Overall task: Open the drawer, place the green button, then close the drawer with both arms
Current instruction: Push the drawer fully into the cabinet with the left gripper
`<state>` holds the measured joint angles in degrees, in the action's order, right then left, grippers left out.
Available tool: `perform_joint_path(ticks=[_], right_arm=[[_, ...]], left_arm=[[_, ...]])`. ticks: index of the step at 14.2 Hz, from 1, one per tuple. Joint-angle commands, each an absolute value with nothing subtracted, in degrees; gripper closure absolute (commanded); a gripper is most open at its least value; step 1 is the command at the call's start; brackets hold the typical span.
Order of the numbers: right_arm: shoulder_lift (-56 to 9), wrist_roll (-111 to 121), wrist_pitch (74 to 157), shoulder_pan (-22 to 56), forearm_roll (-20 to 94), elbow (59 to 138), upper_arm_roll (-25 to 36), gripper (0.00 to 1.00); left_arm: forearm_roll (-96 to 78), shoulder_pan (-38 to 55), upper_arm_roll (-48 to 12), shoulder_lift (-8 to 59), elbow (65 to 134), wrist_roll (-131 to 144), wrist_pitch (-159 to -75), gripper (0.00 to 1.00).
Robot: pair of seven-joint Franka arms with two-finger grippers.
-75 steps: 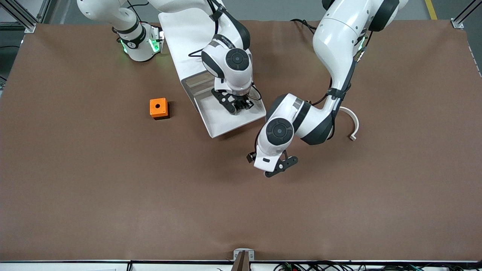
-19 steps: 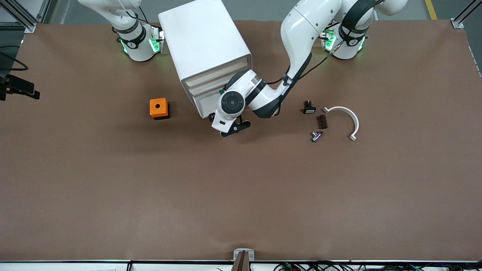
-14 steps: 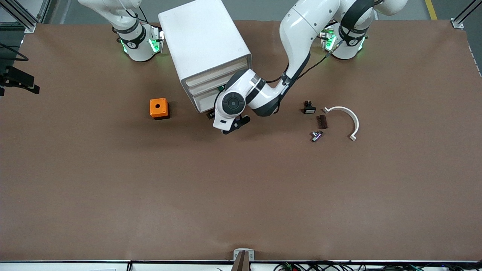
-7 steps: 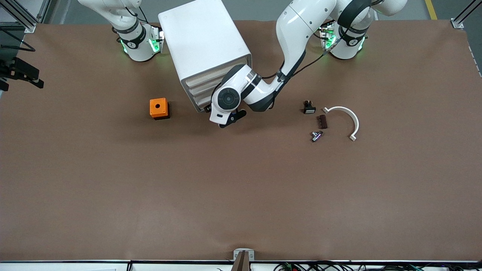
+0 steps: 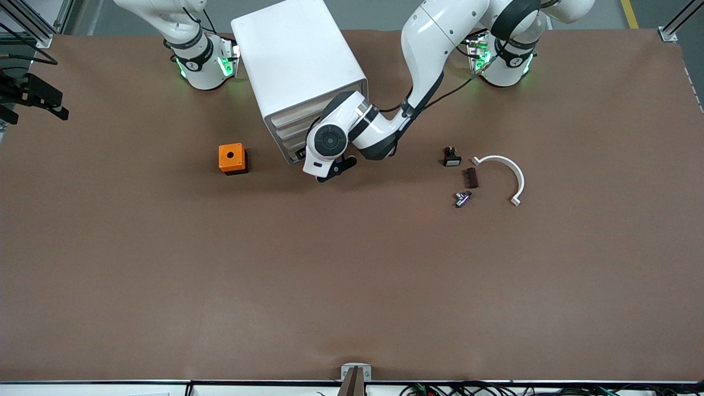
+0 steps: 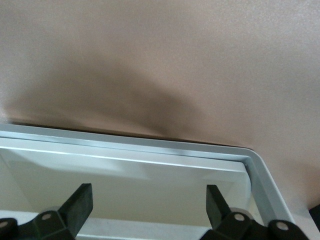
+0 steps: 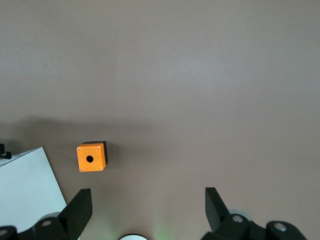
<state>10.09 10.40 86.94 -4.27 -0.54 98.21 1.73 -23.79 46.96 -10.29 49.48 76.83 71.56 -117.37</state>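
**Front view, read from the right arm's end of the counter (image 5: 352,275) to the left arm's end.** The right gripper (image 7: 147,192) is hanging high over the right arm's end of the counter. Its fingers (image 7: 80,202) are standing wide apart and holding nothing, and its wrist camera is looking straight down on the orange box (image 5: 231,158). This box, with a round hole in its top face, is sitting on the counter just beside the white cabinet (image 5: 297,60), toward the right arm's end. The cabinet is standing between the two arm bases, with its stacked drawer fronts facing the front camera at a slant. The left arm is reaching across from its base and bringing the left gripper (image 6: 148,188) down low in front of the cabinet's bottom drawer (image 6: 165,175). Its fingers (image 6: 216,200) are spread fully and gripping nothing, and the drawer's white rim is lying just ahead of them. Whether the fingers are touching the drawer cannot be told. The green button is not showing in any view. Toward the left arm's end, four small things are lying close together. A black button with a white face (image 5: 451,158) is lying farthest from the front camera, with a brown block (image 5: 470,177) nearer and a small metal part (image 5: 462,198) nearest. A white curved strip (image 5: 511,170) is arching beside them.
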Motion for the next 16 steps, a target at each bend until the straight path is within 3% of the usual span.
perform_joint_path(ticks=[1,8,16], right_arm=[[11.43,8.09,86.93,-5.1,-0.26,99.41,1.23,0.0],[10.81,8.0,85.96,-4.75,-0.35,96.78,1.32,0.0],[9.58,7.73,84.11,-4.92,0.96,93.87,1.76,0.0]], left_arm=[[-24.96,47.11,-10.46,48.43,77.78,72.25,-117.42,0.0],[-23.82,45.01,-9.49,47.99,77.43,70.93,-117.42,0.0],[-19.78,37.36,-9.58,42.02,77.78,61.8,-116.38,0.0]])
